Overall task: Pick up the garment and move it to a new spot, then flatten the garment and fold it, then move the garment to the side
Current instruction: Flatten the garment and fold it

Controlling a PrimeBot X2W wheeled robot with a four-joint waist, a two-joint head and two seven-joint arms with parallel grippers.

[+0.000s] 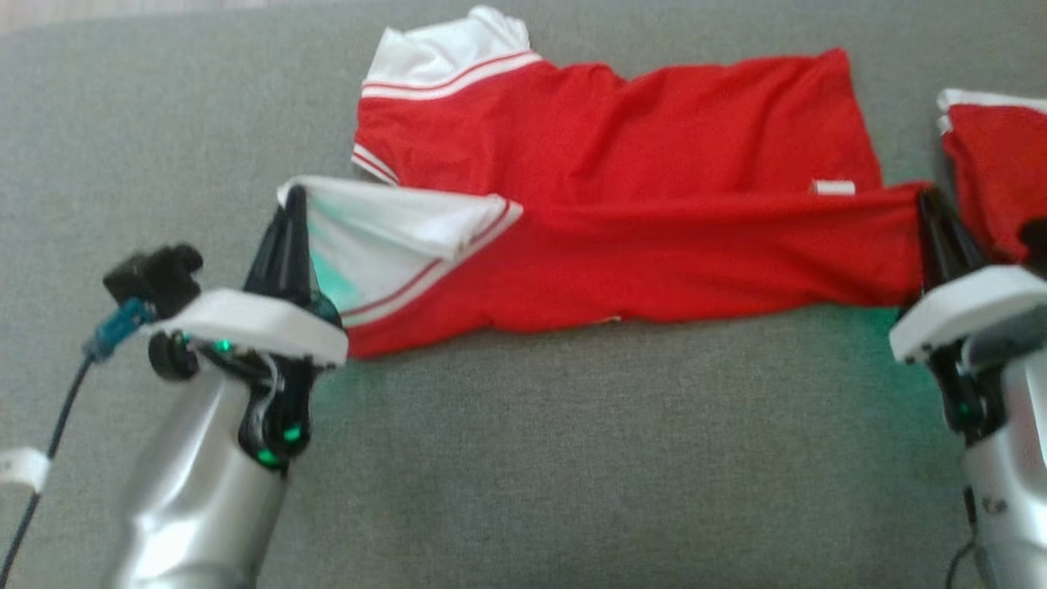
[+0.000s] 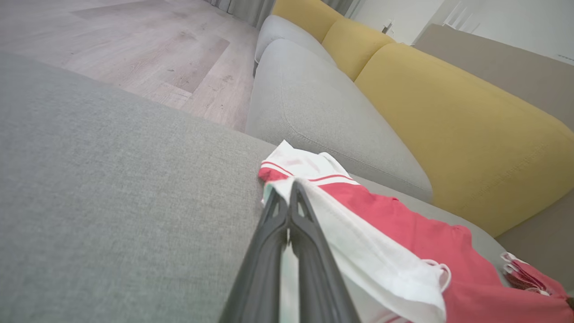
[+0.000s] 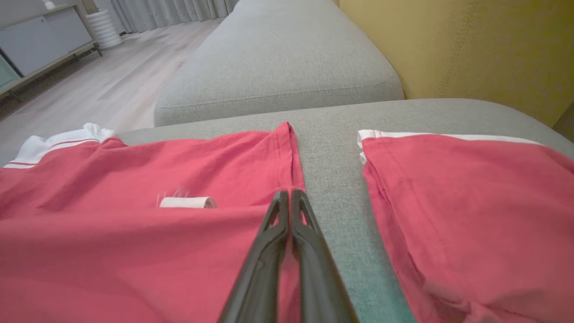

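Both grippers work the near edge: left gripper [image 1: 293, 198] pressed together on the white sleeve [image 1: 393, 219], right gripper [image 1: 929, 203] pinching the red hem corner, likely so that edge carries over evenly for the fold. Garment [image 1: 638, 139] lies mid-sofa [image 1: 572, 458], with open grey room nearside and left. A second shirt [image 1: 994, 155] crowds the right, and the far edge nears the cushion's rim.

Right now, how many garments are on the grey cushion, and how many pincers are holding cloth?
Red fabric garments with white trim: 2 (spread red garment, held; folded red garment, beside it on the right)
Dark two-fingered pincers shut on the spread garment: 2 (left pincer, right pincer)
Total: 4
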